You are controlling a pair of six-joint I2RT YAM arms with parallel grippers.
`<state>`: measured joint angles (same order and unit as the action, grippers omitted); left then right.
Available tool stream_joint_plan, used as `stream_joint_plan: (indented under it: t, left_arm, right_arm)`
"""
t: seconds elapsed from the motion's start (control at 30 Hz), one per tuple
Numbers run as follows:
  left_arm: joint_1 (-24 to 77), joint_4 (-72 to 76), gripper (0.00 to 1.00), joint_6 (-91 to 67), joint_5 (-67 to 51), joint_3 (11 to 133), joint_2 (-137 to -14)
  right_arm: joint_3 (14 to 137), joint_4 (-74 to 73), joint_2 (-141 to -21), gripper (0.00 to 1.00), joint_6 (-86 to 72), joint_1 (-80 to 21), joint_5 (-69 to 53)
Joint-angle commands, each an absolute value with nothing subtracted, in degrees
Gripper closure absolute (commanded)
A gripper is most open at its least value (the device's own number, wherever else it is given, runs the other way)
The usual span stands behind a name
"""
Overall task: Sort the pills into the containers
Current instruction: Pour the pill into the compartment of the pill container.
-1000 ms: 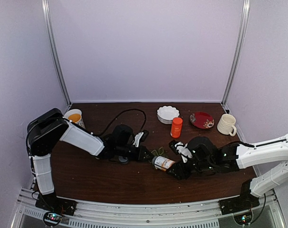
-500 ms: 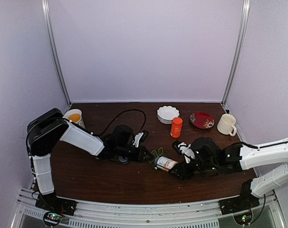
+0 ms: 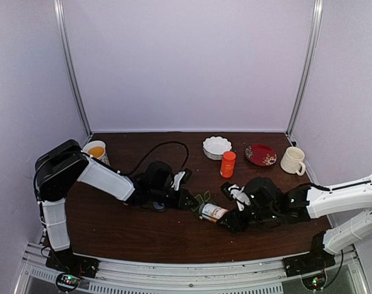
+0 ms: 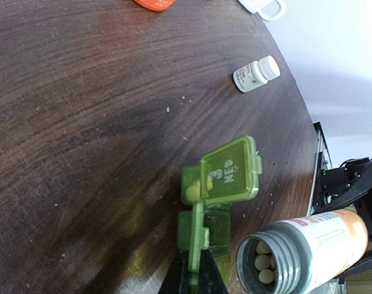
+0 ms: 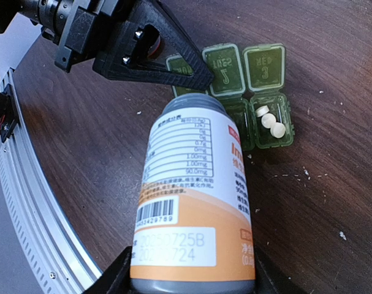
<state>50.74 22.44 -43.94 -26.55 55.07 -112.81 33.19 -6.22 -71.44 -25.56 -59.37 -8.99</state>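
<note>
Right wrist view puts three tiny whitish pills point(image 5: 269, 120) in the right-hand cell of the small dark-green plastic pill box point(image 5: 263, 67), whose three hinged lids stand open. The middle cell is mostly covered but looks empty, and the left-hand cell is hidden, so I cannot tell whether it holds anything. An orange-and-white labelled plastic bottle point(image 5: 195, 196) lies tipped on its side with its grey threaded mouth by the left-hand cell. The right gripper point(image 5: 187, 278) grips it round the base, jaws about half wide. More pills show inside that mouth in the left wrist view. The left gripper point(image 4: 195, 272) is pinched narrow on the box's edge, apparently steadying it on the dark brown wooden table point(image 5: 333, 202). By my judgement one cell is served, the left-hand one is under way, and the middle one looks empty.
</note>
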Motion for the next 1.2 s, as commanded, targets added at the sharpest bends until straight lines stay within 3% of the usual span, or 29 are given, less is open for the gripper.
stream_joint_plan:
  t: [0.0, 0.13, 0.23, 0.4, 0.5, 0.63, 1.17]
  left_arm:
    - [51.1, 24.2, 1.0, -42.7, -26.4, 56.1, -112.5]
    - [51.1, 24.2, 1.0, -42.8, -26.5, 56.2, -112.7]
    - [51.1, 24.1, 1.0, -42.9, -26.4, 56.2, -112.8]
    - [51.1, 23.9, 1.0, -42.9, -26.6, 56.4, -113.0]
    - [51.1, 24.1, 1.0, -43.0, -26.5, 56.3, -113.1]
    - [51.1, 24.1, 1.0, -43.0, -26.7, 56.4, -113.1]
    - [51.2, 23.7, 0.99, -43.0, -26.6, 56.6, -113.0]
  right_arm:
    - [35.9, -9.1, -72.4, 1.0, -24.6, -59.0, -8.4]
    - [32.1, -1.4, -70.2, 1.0, -26.9, -59.0, -10.0]
    - [36.7, -9.5, -73.8, 1.0, -24.8, -58.9, -9.6]
    - [31.7, -0.8, -70.2, 1.0, -27.6, -58.9, -10.3]
    - [36.3, -9.2, -74.6, 1.0, -24.7, -58.8, -10.3]
    - [32.2, -0.7, -71.7, 1.0, -27.3, -58.8, -12.4]
    - [28.6, 3.1, -67.4, 1.0, -26.2, -58.8, -11.3]
